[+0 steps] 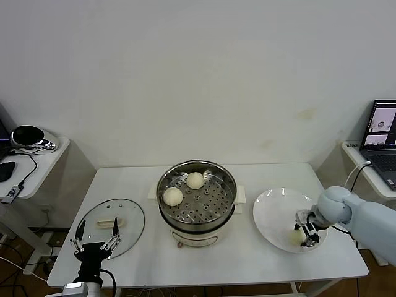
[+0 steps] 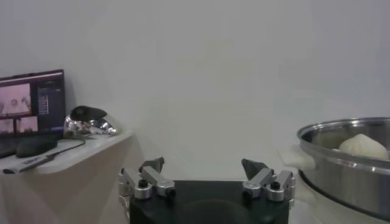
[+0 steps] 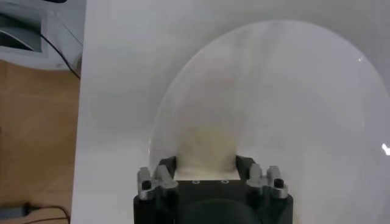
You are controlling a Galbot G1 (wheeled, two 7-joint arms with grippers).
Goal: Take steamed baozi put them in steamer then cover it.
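Right hand (image 1: 305, 236): you see it closed on 1 baozi (image 1: 298, 235) on the plate (image 1: 272, 210), right.
Left hand (image 1: 94, 242): spread wide, empty, over the cover (image 1: 127, 216).
Steamer (image 1: 226, 185): 2 buns inside.

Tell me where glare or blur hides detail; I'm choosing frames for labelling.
Head view: even light, steamer rim shiny, lid glass faintly reflective. Right wrist view: plate washed out, rim faint; bun between the right gripper jaws is soft and low in contrast. Left wrist view: steamer wall mirror-bright, the bun inside it soft; left gripper jaws are sharp.
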